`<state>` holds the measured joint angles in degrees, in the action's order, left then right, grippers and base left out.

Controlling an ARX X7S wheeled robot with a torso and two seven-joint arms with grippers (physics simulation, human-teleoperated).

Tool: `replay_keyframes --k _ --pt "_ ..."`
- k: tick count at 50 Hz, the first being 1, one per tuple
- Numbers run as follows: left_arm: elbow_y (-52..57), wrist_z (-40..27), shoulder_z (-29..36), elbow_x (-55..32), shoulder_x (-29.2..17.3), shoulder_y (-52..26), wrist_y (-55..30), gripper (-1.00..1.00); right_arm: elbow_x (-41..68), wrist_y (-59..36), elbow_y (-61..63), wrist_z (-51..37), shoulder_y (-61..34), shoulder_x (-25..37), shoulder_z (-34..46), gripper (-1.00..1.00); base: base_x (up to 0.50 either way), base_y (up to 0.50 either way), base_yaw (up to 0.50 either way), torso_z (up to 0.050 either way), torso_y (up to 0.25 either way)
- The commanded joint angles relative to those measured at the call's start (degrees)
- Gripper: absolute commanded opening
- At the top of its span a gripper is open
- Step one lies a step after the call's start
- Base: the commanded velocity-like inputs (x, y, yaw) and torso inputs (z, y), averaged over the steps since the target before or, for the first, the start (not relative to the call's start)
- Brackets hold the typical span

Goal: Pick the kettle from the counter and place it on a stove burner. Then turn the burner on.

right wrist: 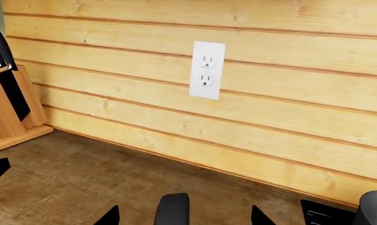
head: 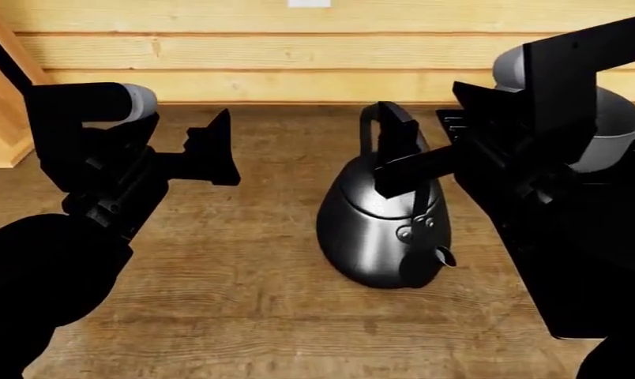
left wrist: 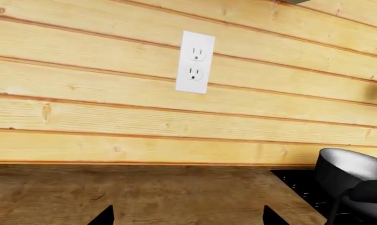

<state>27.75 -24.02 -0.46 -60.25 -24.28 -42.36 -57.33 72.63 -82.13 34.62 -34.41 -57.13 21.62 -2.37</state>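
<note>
a: where's the right gripper (head: 396, 175) at? looks like it's sitting right at the kettle (head: 386, 225) handle (head: 386, 130).

b: yeah, from the head view its finger reaches across the arched handle near the top, and in the right wrist view the handle top pokes up between the two fingertips with room either side. so jaws spread around the handle, not clamped yet as far as i can tell.

a: and the left gripper (head: 217, 154)?

b: parked well off to the kettle's left, above bare counter (head: 223, 316). its wrist view shows two fingertips set apart with nothing between them, so open and empty. right arm is clearly the nearer one.

a: kettle itself?

b: upright on the counter, spout towards the robot, handle arch running front to back, away from the wall (head: 296, 55). the stove (head: 460, 118) is just beyond the kettle to its right, with a grey saucepan (head: 613, 130) already on it.

a: so next thing is?

b: my guess: close on the handle, lift, then carry it right and back onto a free burner. the saucepan is what i'd worry about bumping.
</note>
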Motion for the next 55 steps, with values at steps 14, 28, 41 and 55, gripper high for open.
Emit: replay_keyframes --k 14,28,41,55 --pt "-0.48 0.43 0.54 0.14 -0.26 0.43 1.09 1.0 9.14 -2.73 -2.0 -6.85 -2.08 0.89 1.0 1.0 0.0 0.0 0.0 0.0 0.0" --pt "-1.41 0.74 1.33 0.52 0.18 0.52 1.81 1.0 17.22 -3.0 -5.48 -12.33 -2.63 2.21 2.4 1.0 0.0 0.0 0.0 0.0 0.0" --pt "-1.57 1.44 2.22 1.99 -0.38 0.82 3.01 1.0 15.56 -1.29 -7.77 -11.31 -2.65 2.96 4.58 1.0 0.0 0.0 0.0 0.0 0.0" --pt "-2.32 2.65 3.48 4.11 -1.06 0.99 4.59 1.0 11.4 0.69 -9.77 -8.07 -2.99 3.25 7.7 1.0 0.0 0.0 0.0 0.0 0.0"
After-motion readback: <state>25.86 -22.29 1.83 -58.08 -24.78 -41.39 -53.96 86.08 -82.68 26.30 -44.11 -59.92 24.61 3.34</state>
